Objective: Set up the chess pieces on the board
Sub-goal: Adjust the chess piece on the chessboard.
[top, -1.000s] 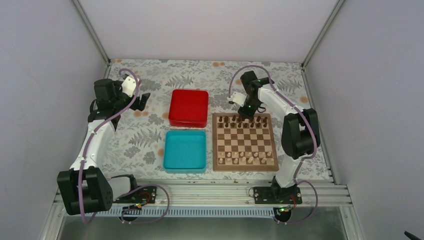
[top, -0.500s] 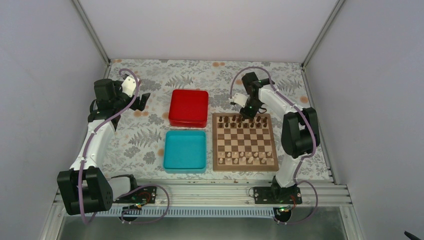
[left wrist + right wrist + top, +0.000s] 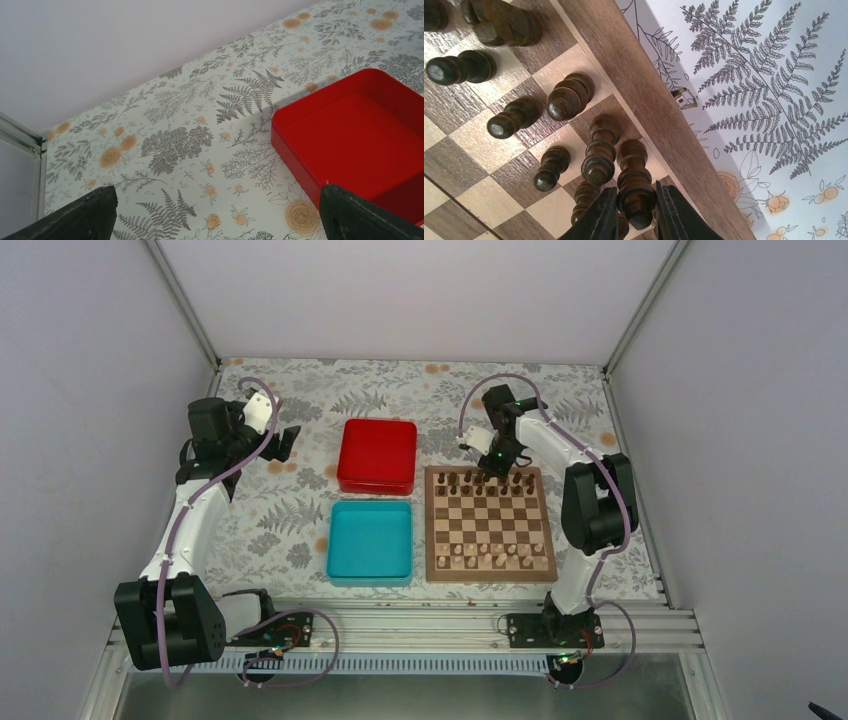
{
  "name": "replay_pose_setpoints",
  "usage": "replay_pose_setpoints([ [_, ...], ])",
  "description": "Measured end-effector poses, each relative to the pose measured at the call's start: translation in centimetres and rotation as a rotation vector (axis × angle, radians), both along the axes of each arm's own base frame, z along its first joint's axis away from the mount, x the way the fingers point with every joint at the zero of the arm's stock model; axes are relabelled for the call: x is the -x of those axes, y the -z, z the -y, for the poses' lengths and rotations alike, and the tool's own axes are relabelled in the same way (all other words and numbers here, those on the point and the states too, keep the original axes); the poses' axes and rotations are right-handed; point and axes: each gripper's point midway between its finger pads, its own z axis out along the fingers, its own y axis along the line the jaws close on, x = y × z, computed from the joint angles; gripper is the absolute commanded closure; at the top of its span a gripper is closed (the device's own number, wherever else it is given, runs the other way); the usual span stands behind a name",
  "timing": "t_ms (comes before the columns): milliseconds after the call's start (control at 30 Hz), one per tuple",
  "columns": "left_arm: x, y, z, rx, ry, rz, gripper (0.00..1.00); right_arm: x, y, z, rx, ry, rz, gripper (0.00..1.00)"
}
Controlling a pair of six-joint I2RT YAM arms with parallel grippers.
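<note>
While right pincer clamps one dark piece at the board far rank | advice: seat upright, clear of neighbouring chess pieces, then release | left pincer spread, empty, well left of board

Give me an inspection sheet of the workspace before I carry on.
Surface: floral cloth, flat.
Job's things: board right of the teal tray; dark pieces on far rows, pale pieces on near rows.
Clutter: red box and teal tray, both empty; small metallic bit beside the board edge.
Grippers: left gripper open, empty; right gripper shut on tall dark piece.
Cables: purple cables along both arms.
Surroundings: white walls.
</note>
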Motion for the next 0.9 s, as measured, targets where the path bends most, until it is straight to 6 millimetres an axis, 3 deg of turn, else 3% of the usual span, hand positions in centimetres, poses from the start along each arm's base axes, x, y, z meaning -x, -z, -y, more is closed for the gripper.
replay_pose_setpoints([
  [467, 0.0, 0.0, 0.0, 0.0, 0.0, 0.0, 0.0, 0.1, -0.1, 0.0, -0.001, 0.001, -0.003, 0.88],
  [900, 0.0, 0.0, 0.0, 0.0, 0.0, 0.0, 0.0, 0.9, -2.0, 0.9, 0.003, 0.014, 0.01, 0.88],
])
